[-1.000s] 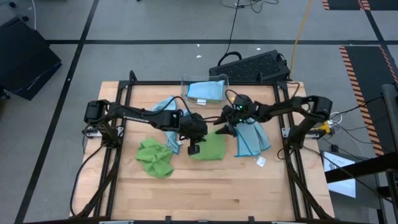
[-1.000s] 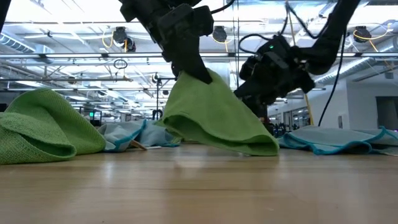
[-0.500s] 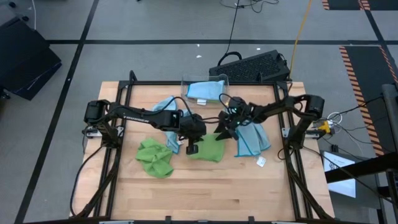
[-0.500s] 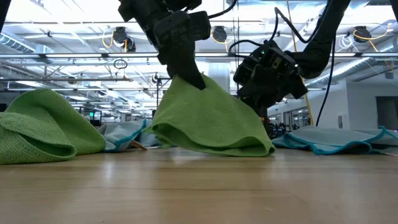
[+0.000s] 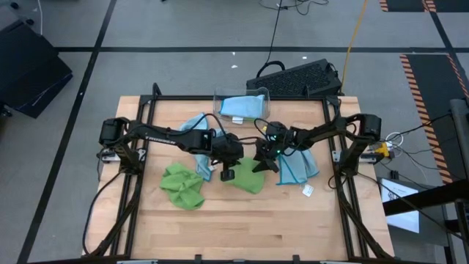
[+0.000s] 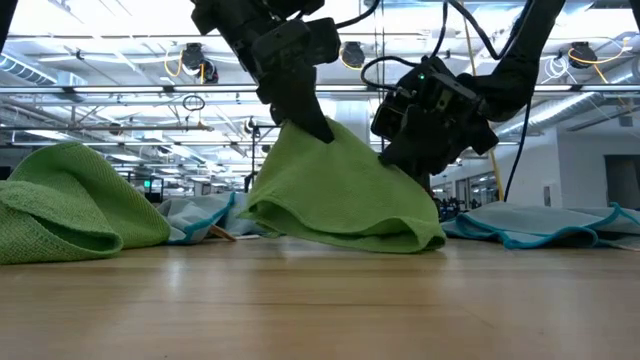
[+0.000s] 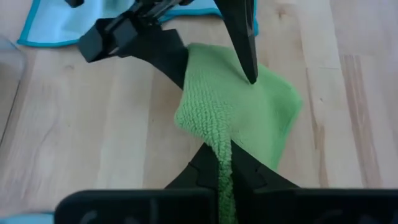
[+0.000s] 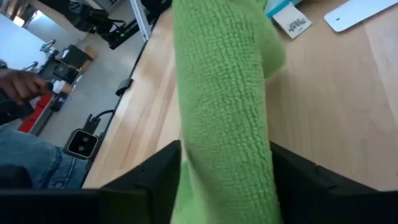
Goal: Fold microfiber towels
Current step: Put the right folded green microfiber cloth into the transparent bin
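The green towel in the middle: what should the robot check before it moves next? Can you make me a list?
1. Left gripper shut on the green towel: ok.
2. Right gripper fingers on both sides of the towel's fold: ok.
3. Right gripper squeezing firmly: not yet, it is still closing.
4. Towel lifted off the table: not ok, its lower edge lies on the wood.
5. Crumpled green towel apart from this one: ok.
6. Blue towel clear of the right arm: not ok, it lies under it.

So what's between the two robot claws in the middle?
A green towel. In the low view, the left gripper pinches its top and the right gripper is closing on its other side, with only cloth between them.
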`<move>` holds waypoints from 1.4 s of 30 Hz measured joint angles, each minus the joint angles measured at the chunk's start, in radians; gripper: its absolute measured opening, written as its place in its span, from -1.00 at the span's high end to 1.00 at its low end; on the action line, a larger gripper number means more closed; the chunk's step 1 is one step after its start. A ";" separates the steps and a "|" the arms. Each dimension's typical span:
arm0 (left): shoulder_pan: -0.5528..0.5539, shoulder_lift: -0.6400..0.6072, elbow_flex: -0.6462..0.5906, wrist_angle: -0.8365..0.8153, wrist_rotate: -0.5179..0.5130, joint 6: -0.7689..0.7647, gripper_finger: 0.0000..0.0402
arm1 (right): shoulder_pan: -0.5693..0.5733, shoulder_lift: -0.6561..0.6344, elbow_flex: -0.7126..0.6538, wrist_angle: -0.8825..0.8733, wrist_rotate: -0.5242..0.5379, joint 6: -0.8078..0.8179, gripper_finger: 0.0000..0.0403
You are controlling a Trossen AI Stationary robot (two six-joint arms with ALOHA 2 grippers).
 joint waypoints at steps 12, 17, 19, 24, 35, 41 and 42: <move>0.062 -0.083 0.001 0.005 -0.041 -0.024 0.94 | -0.065 -0.103 0.007 -0.025 -0.002 0.075 0.95; 0.093 -0.138 0.001 0.009 -0.086 -0.011 0.97 | -0.136 -0.235 0.088 -0.176 0.043 0.088 0.97; 0.111 -0.164 0.001 0.022 -0.117 -0.009 0.96 | -0.165 -0.260 0.156 -0.282 0.093 0.059 0.98; 0.176 -0.195 0.000 0.066 -0.207 0.021 0.94 | -0.256 -0.247 0.352 -0.547 0.161 -0.041 0.98; 0.396 -0.180 0.001 0.247 -0.221 0.085 0.97 | -0.474 -0.110 0.636 -0.797 0.049 -0.152 0.99; 0.493 -0.130 0.001 0.321 -0.159 0.103 0.92 | -0.530 0.005 0.763 -0.817 -0.009 -0.146 0.99; 0.504 -0.115 0.001 0.334 -0.147 0.111 0.93 | -0.540 0.023 0.784 -0.839 -0.025 -0.151 0.99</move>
